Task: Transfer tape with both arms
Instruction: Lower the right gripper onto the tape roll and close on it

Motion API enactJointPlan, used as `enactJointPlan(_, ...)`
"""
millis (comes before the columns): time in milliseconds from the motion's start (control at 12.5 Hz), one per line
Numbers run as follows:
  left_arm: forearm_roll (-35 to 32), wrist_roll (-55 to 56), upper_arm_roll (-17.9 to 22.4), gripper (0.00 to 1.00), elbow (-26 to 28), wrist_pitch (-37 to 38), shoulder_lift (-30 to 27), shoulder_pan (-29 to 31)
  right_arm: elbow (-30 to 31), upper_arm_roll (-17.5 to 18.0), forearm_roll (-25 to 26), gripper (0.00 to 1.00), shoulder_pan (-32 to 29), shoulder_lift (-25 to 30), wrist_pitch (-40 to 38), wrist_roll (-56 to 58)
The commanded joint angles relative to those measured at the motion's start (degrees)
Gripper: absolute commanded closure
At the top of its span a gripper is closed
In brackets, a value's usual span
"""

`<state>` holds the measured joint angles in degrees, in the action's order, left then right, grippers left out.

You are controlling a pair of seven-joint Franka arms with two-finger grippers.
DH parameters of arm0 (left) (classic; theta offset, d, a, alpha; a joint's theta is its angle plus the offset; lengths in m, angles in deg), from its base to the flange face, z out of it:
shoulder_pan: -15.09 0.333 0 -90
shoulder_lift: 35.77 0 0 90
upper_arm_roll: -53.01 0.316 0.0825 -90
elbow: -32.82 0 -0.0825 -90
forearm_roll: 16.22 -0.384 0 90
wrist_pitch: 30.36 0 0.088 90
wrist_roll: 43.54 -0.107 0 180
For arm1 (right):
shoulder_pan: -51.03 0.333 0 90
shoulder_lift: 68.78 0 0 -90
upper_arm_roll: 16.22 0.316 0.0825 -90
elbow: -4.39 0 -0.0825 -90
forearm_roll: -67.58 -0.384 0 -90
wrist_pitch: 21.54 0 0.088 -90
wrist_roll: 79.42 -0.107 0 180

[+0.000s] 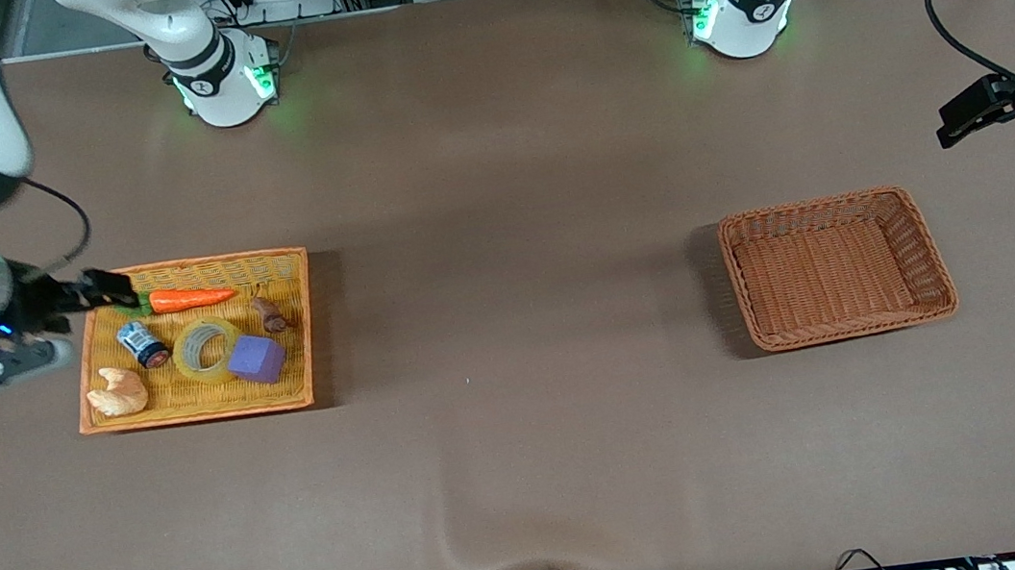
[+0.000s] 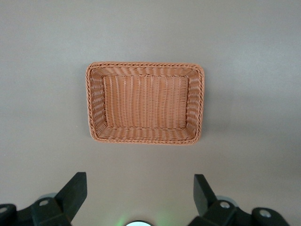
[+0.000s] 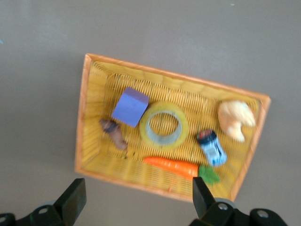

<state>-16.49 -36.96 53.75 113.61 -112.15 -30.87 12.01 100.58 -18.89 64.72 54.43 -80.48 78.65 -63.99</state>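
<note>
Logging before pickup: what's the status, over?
Both end effectors open, empty: right end effector over yellow tray's edge, left end effector raised over table past brown basket. Tape flat in tray, purple block touching it.

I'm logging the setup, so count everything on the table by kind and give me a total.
Baskets: 2, the yellow tray and the brown basket
Tape: 1
Carrot: 1
Purple block: 1
Small can or bottle: 1
Croissant: 1
Small brown piece: 1
Total: 8
</note>
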Motion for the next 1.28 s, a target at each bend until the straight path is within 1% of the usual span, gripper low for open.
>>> enactJointPlan(0, 1.4, -1.0, 0.3, 0.00, 0.1, -0.1, -0.4, 0.3, 10.2, -0.1, -0.8, 0.00, 0.6, 2.0, 9.0, 6.5)
enactJointPlan(80, 1.4, -1.0, 0.2, 0.00, 0.1, -0.2, -0.3, 0.3, 11.0, -0.1, -0.3, 0.00, 1.1, 1.1, 9.3, 9.4)
enactJointPlan(160, 1.3, -1.0, 0.2, 0.00, 0.2, -0.2, -0.3, 0.3, 12.1, -0.1, -0.4, 0.00, 1.1, -1.0, 10.5, 13.8)
enactJointPlan(481, 1.1, -0.8, 0.2, 0.00, 0.2, -0.4, -0.1, 0.0, 21.4, -0.1, -0.6, 0.00, 0.0, -3.6, 23.8, 29.4)
enactJointPlan(642, 1.3, -0.9, 0.3, 0.00, 0.5, -0.4, 0.1, 1.1, 24.4, -0.1, -0.6, 0.00, 0.2, -4.8, 28.0, 35.8)
enactJointPlan(962, 1.0, -0.9, 0.1, 0.00, 0.4, -0.5, 0.4, 0.6, 31.8, -0.1, -0.4, 0.00, 0.8, -5.2, 37.7, 37.1)
enactJointPlan(1042, 0.8, -0.9, 0.1, 0.00, 0.4, -0.7, 1.0, 0.8, 32.2, -0.1, -0.3, 0.03, 0.7, -5.9, 38.6, 37.1)
enactJointPlan(1203, 0.9, -0.9, 0.1, 0.00, 0.5, -2.1, 1.9, 0.8, 32.1, -0.1, -0.3, 0.21, 0.3, -7.1, 40.0, 37.1)
